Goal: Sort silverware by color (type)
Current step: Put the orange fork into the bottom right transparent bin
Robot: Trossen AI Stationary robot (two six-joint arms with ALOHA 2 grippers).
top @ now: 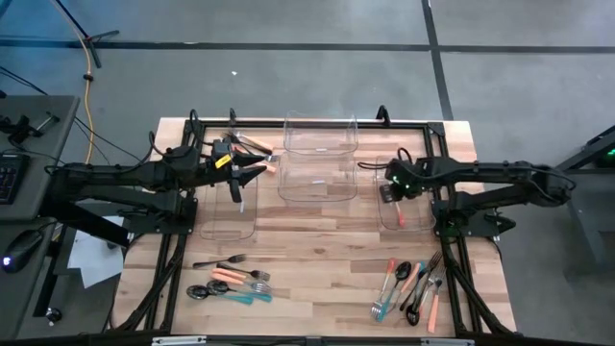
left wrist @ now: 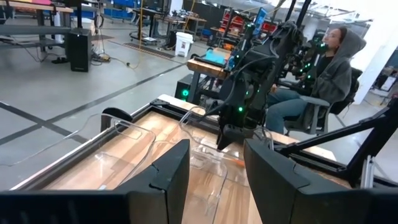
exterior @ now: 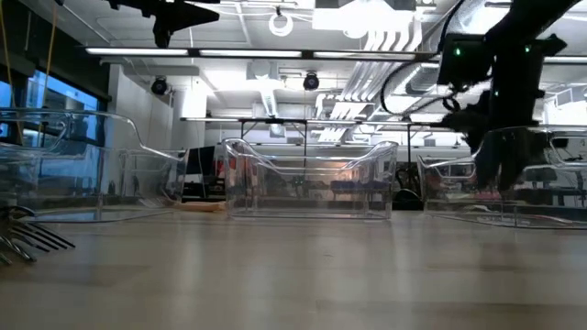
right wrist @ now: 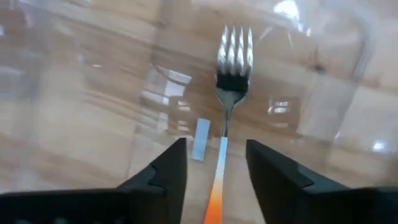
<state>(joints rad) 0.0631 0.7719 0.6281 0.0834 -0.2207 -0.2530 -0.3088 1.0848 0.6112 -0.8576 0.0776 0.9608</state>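
Note:
An orange-handled fork (right wrist: pixel 227 93) lies flat on the floor of the clear right bin (top: pixel 411 223), tines away from the wrist. My right gripper (right wrist: pixel 216 149) hangs just above it, pointing steeply down, open. Its fingers stand on either side of the handle without touching it. This gripper also shows in the high view (top: pixel 396 192). My left gripper (left wrist: pixel 216 149) is held level above the left bin (top: pixel 229 216), open with nothing between its fingers. Loose silverware lies in two heaps near the table's near edge, one on the left (top: pixel 233 283) and one on the right (top: pixel 411 288).
Two more clear bins (top: pixel 319 135) (top: pixel 317 181) stand at the table's middle far side. A few utensils (top: pixel 248 142) lie at the far left behind my left gripper. Bare wood lies between the bins and the heaps. A person (left wrist: pixel 323 68) sits beyond the table.

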